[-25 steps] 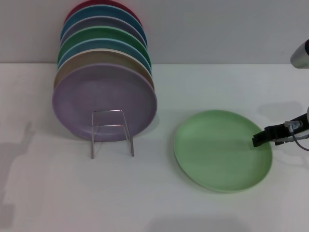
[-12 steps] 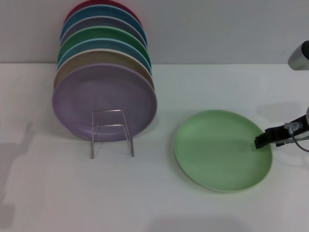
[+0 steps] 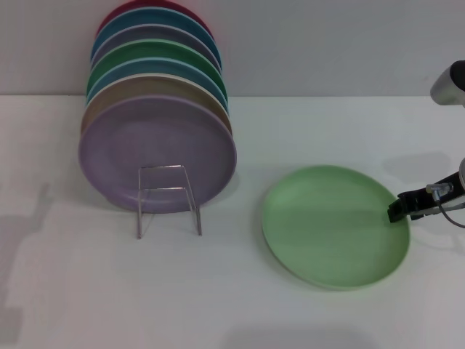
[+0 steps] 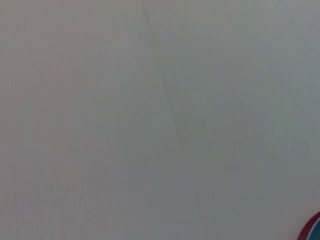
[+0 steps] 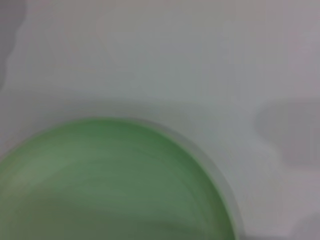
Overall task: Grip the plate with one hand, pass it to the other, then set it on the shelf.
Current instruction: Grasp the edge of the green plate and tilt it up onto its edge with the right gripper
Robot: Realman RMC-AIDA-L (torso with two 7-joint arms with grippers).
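Observation:
The light mint-green plate [image 3: 330,225] lies flat on the white table, right of centre. It also fills the lower part of the right wrist view [image 5: 100,185]. My right gripper [image 3: 398,209], slim and black with thin wires, reaches in from the right edge with its tip at the plate's right rim. Whether it touches the rim is unclear. The silver wire rack [image 3: 166,189] stands at the left, its small front loop facing me. My left gripper is out of view.
The rack holds a row of several upright plates, with a lavender plate [image 3: 156,142] at the front and green, blue and red ones behind. A grey wall runs behind the table. The left wrist view shows only wall and a plate edge [image 4: 315,231].
My right gripper has stayed in place at the plate's right rim and has partly closed. The plate and the rack have not moved.

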